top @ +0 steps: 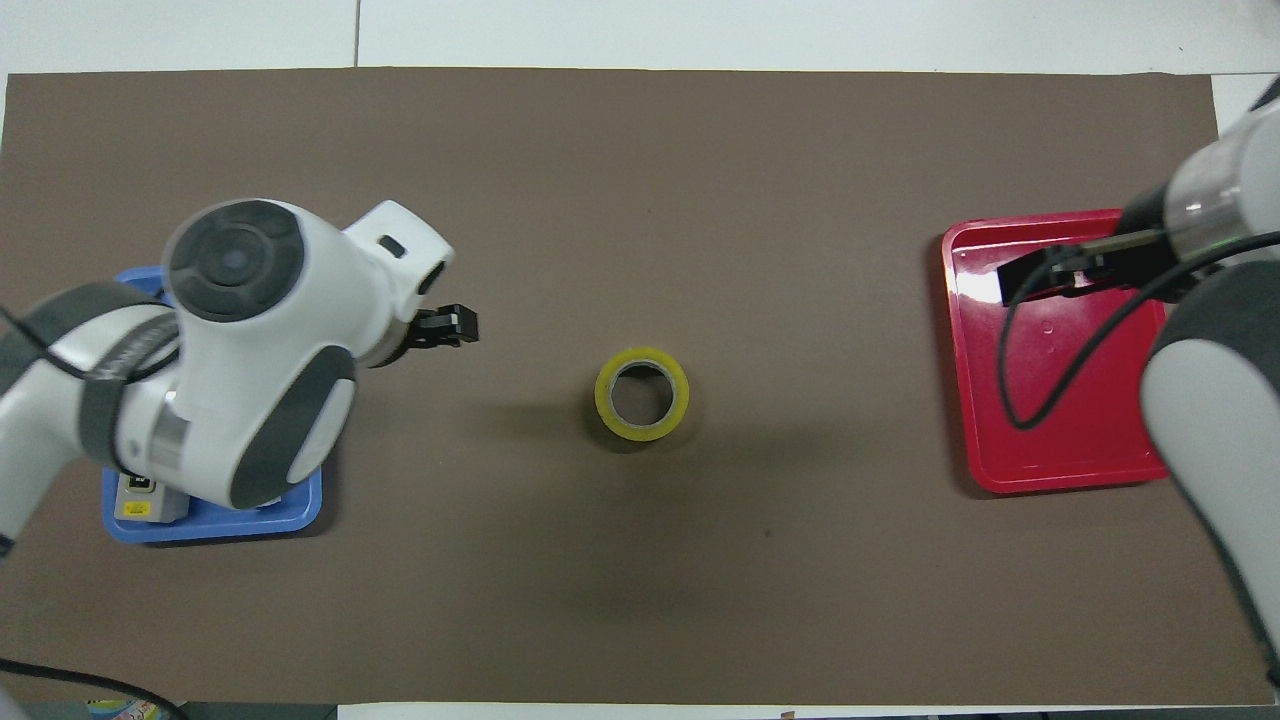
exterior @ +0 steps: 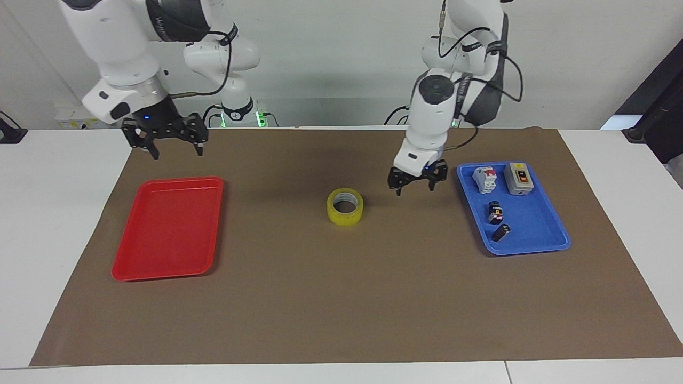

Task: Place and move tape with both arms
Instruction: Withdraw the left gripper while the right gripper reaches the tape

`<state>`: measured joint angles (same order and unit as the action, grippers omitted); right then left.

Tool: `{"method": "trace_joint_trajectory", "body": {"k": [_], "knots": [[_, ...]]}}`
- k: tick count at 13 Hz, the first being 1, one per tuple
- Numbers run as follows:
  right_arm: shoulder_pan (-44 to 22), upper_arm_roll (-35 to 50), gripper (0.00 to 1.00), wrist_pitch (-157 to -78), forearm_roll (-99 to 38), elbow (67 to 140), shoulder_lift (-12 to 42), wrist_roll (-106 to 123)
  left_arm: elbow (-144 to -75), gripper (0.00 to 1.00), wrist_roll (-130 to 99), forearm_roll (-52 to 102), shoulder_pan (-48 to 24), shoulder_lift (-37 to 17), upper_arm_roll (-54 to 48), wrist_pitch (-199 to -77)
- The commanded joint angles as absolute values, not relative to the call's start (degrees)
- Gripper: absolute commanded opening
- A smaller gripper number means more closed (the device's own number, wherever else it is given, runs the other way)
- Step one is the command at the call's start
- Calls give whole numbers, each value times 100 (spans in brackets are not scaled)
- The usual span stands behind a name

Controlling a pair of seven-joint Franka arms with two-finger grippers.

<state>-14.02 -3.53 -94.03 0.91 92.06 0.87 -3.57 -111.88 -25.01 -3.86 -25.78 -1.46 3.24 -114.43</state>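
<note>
**Tape roll set down mid-table between two waiting trays**

Farther out than the tape, the right gripper hangs in the air over a red tray, its fingers spread open and holding nothing. The left gripper hangs well above the mat between the tape and a blue tray, fingers also open and empty, pointing down.

A little nearer the robots, the tape, a yellow roll with a pale core, lies flat on the brown mat at the middle of the table, its hole facing up. Nothing touches it. It sits about midway between the two trays, a spot either arm looks able to reach, which suits a handover from one arm to the other.

The blue tray lies at the left arm's end of the table. It holds a white breaker and a grey switch box on its robot side, with two small black parts farther out. The red tray, at the right arm's end, has nothing in it and is probably where the tape is meant to go. The right gripper seems placed to come across for the roll.
</note>
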Motion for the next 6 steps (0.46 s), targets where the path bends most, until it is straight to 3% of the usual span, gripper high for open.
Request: {"method": "trace_joint_trajectory", "body": {"k": [1,3,6], "knots": [[-2308,-343,100,-10113,70,9351,533,-1261,-11391,100,-1717,-483,-1858,280,272,-11155],[-2828,-343,100,-11104,62,9735,921,-2053,-11295,100,-1049,-483,-1330,413,307,-10900],[-3267,-343,100,-12583,-167,10800,1062,-2512,-10786,100,-214,-187,-608,352,325,-10531]]}}
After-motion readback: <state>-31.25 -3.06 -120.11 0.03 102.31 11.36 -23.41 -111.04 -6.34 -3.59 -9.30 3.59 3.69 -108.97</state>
